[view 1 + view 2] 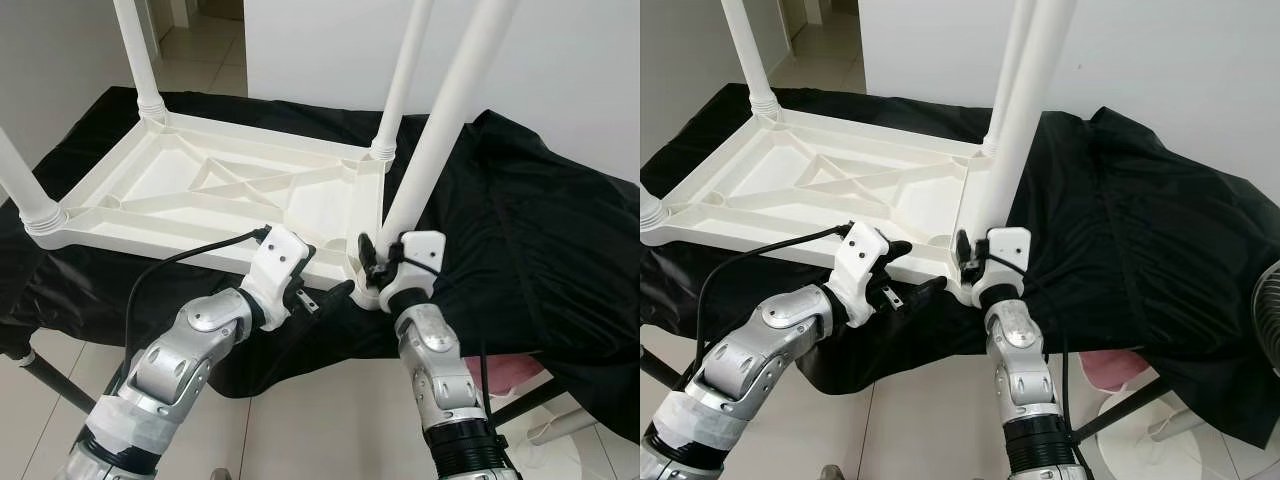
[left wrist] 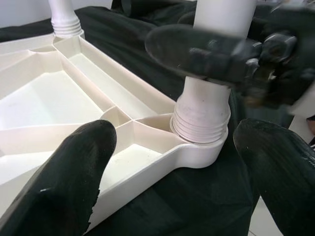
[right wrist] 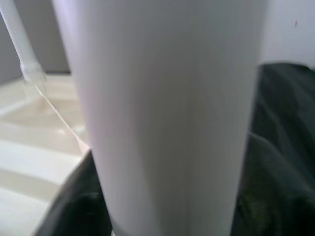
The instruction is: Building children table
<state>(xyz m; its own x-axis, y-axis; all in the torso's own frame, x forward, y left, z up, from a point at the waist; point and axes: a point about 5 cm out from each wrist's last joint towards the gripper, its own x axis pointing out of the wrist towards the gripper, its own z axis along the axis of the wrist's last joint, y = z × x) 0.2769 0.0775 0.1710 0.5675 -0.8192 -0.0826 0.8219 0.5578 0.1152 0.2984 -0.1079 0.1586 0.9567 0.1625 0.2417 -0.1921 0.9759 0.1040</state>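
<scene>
A white plastic children's table (image 1: 210, 190) lies upside down on a worktop draped in black cloth (image 1: 540, 220), its ribbed underside facing up. Four white legs stand up from its corners: one at the far left corner (image 1: 135, 50), one at the near left corner (image 1: 20, 180), one at the far right corner (image 1: 405, 70), and the near right leg (image 1: 445, 120), which rises at a slight tilt from the threaded socket (image 2: 201, 118) at the corner closest to the robot.

The right hand (image 1: 375, 262) sits at the base of that near right leg, just above the socket. Its black fingers (image 2: 197, 51) wrap across the front of the leg, closed around it, and in the right wrist view the leg's white tube (image 3: 167, 118) stands very close to the camera with the table underside and black cloth behind it.

The left hand (image 1: 325, 295) hovers just beside the same corner, at the near edge of the table, a little lower than the right hand. Its two black fingers (image 2: 74, 177) are spread apart and hold nothing; in the left wrist view the corner with the socket lies between them, apart from both tips. A black cable (image 1: 180, 262) runs from the left wrist back along the silver forearm.

Pale tiled floor (image 1: 300, 430) shows below the worktop's edge, and a white wall (image 1: 560, 80) stands behind it.
</scene>
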